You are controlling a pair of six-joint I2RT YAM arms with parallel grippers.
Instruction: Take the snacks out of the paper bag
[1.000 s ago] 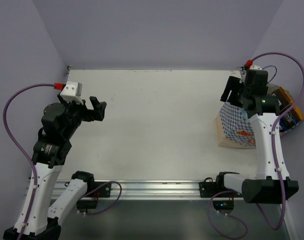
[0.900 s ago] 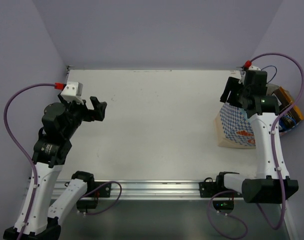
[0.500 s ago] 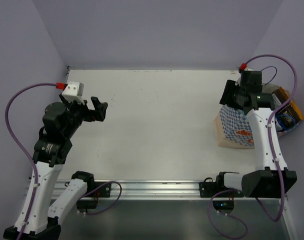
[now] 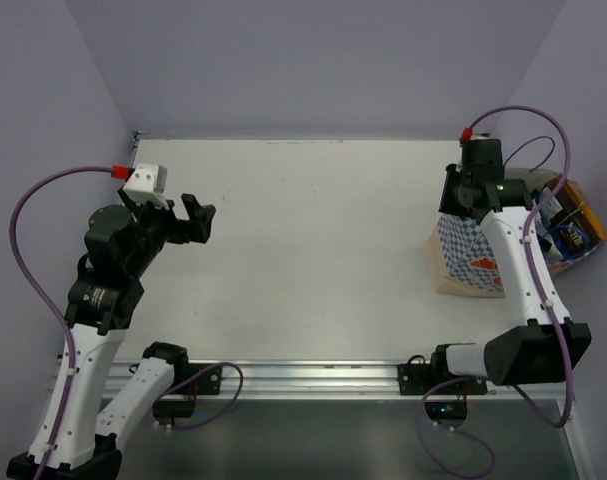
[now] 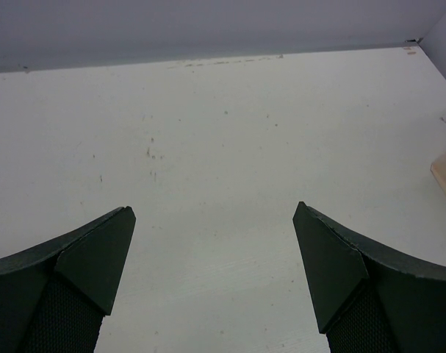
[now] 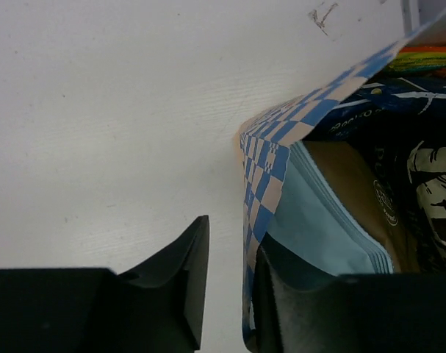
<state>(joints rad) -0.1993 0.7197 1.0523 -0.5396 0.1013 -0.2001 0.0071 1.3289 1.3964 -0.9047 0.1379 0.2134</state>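
Right claw [image 6: 230,235] is nearly closed astride the paper bag [image 6: 267,169] wall at the table's [image 4: 313,230] right edge; I see a sliver of gap. Wrist cam shows snacks [image 6: 399,147] inside; overhead, the right arm [image 4: 518,270] hides most. Left claw [image 5: 214,209] is wide open and empty.

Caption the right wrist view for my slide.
Right gripper straddles the rim of the checkered paper bag, snack packets showing inside.

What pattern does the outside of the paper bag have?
The paper bag has blue-and-white checks, shown best in the right wrist view.
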